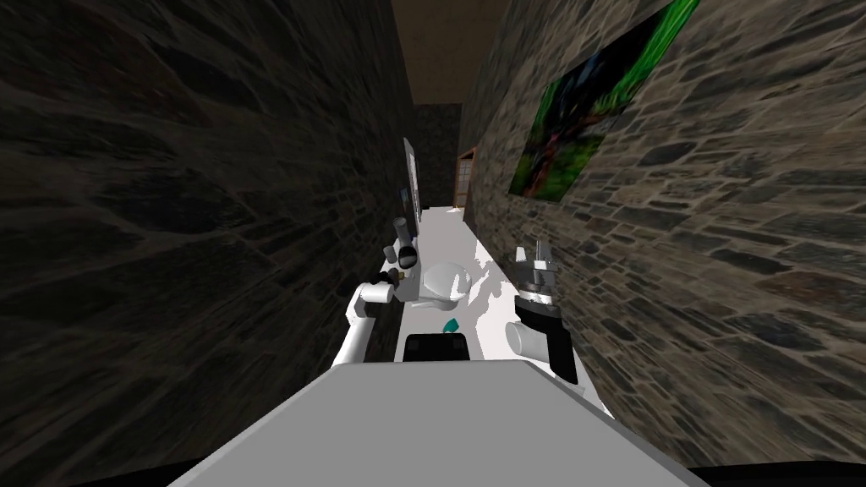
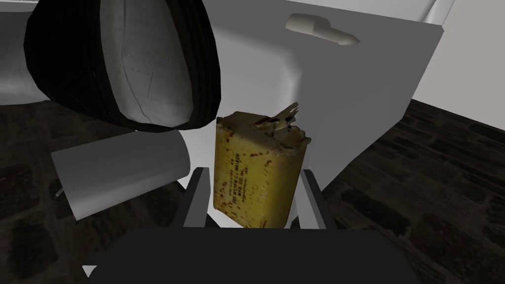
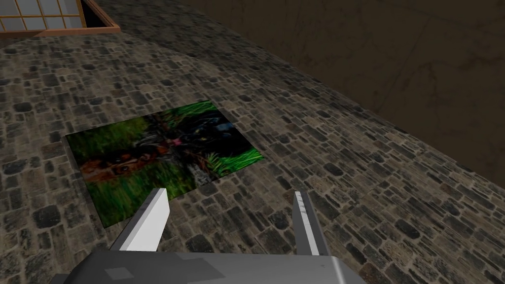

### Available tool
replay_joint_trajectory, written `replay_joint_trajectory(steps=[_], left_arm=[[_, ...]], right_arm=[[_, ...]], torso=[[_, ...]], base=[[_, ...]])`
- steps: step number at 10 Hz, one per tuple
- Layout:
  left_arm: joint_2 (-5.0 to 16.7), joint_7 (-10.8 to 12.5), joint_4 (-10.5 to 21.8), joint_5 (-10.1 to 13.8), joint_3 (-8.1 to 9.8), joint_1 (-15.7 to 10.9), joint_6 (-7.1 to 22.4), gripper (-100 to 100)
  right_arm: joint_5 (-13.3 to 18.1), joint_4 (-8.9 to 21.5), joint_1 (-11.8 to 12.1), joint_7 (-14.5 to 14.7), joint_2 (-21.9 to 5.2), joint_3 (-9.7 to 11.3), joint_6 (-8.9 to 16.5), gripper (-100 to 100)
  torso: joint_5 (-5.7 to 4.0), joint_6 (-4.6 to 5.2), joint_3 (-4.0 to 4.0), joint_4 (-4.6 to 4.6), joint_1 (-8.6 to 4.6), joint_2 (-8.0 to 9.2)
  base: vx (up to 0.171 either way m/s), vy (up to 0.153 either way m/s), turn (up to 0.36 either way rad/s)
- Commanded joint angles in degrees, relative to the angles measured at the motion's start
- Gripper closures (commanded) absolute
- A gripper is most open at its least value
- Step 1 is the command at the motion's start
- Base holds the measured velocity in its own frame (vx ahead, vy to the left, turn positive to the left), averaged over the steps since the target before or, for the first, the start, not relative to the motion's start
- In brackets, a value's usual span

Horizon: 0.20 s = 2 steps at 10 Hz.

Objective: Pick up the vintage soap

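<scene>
Stone walls [image 1: 169, 211] hemmed a narrow room, where left gripper [image 2: 254, 171] had closed on the yellow, rust-spotted vintage soap [image 2: 259, 158] beside a white tank [image 2: 355, 98]; right gripper [image 3: 230, 192] hung with fingers spread.

the yellow, box-shaped soap tin [image 2: 256, 172] looks like old painted metal: matt, with rust-red specks, worn edges and a dull pale cap on top. the white tank [image 2: 365, 93] behind it is smooth with a faint sheen, and so is its pale lever [image 2: 320, 28]. the grey cylinder [image 2: 123, 172] is smooth and matt. the black ring [image 2: 204, 74] is finely ribbed, around a grey, cracked face. the dark walls [image 3: 355, 148] are rough stone; the orange-brown window frame [image 3: 59, 25] looks like wood.
</scene>
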Motion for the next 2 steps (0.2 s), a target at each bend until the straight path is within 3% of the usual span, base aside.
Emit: replay_joint_trajectory(steps=[1,2], left_arm=[[0.0,0.0,0.0,0.0,0.0,0.0,0.0,100],[-0.1,0.0,-0.1,0.0,-0.07,0.1,0.0,0]], right_arm=[[0.0,0.0,0.0,0.0,0.0,0.0,0.0,0],[0.0,0.0,0.0,0.0,0.0,0.0,0.0,0]], torso=[[0.0,0.0,0.0,0.0,0.0,0.0],[-0.01,0.0,0.05,0.01,0.0,0.1]], base=[[0.022,-0.004,0.002],[0.005,-0.001,0.0]])
